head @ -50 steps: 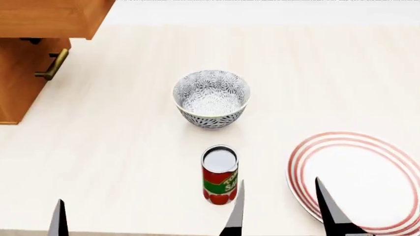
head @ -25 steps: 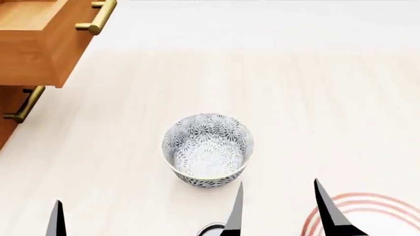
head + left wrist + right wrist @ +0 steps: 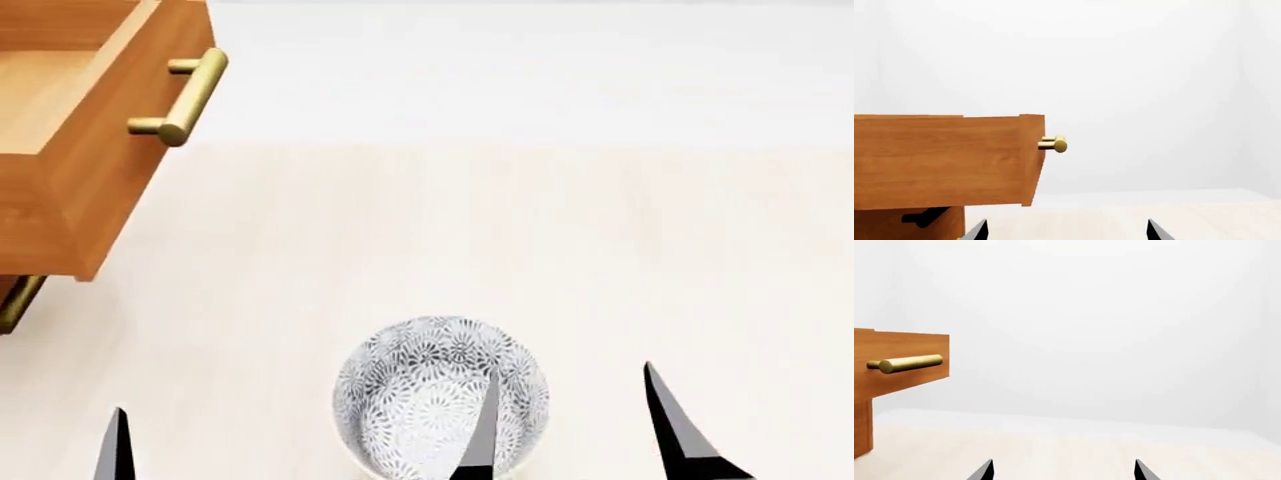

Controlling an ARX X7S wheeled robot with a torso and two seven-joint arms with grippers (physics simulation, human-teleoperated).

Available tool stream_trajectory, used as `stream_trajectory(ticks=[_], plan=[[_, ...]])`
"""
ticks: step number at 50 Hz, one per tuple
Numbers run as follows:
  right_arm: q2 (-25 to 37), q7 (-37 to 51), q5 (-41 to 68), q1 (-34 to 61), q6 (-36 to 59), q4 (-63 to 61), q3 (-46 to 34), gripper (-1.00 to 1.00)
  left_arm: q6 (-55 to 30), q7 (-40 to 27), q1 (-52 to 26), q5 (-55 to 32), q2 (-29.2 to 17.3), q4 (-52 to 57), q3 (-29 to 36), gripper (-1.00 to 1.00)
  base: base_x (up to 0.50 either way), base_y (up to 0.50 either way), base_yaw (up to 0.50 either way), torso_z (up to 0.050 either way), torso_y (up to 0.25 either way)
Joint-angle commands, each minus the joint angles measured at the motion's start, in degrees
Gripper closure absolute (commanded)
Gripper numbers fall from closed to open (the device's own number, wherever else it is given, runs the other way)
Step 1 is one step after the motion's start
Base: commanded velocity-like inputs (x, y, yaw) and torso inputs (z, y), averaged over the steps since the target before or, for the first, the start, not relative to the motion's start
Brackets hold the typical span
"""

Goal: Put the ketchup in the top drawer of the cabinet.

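The ketchup shows in none of the views, so I cannot tell where it sits. The top drawer (image 3: 80,150) stands pulled out from the cabinet (image 3: 907,222) at the table's (image 3: 534,250) far left corner, its inside bare wood as far as the head view shows. Its brass handle (image 3: 180,95) faces out over the table. Under it, the end of the lower drawer's handle (image 3: 16,303) peeks out at the left edge.

A patterned grey-white bowl (image 3: 427,385) stands upright near the table's middle, roughly mid-width, well apart from the drawer. The stretch of table between bowl and drawer carries nothing.

The right tool (image 3: 567,420) has its two dark fingers spread, gripping nothing; its inner finger (image 3: 478,430) overlaps the bowl in the head view, though I cannot tell whether they touch. The left tool (image 3: 1064,232) is likewise spread wide and holds nothing, near the table's near-left edge.
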Motion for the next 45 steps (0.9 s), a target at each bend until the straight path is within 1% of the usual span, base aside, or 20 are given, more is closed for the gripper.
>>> stream_trajectory(ticks=[1,40,45], plan=[[0.27,0.59,0.57,-0.07,-0.50,0.46,-0.17,-1.00,0.22,-0.58,0.03,-0.08,-0.58,-0.13,0.25,-1.00,0.00,0.50,0.00,0.000,0.000],[1.95,2.31,0.82,-0.09,-0.03,0.53,-1.83,-1.00,0.75,-2.24,0.07,0.04,-2.08,-0.21,1.65,-1.00,0.00,0.50,0.00,0.000,0.000],[1.78,2.63,1.33,-0.28,-1.74,0.92,-1.22,-1.00,0.60,-2.43,-0.01,-0.16,-2.23,-0.08,1.70,-1.00,0.00,0.40,0.00,0.000,0.000]])
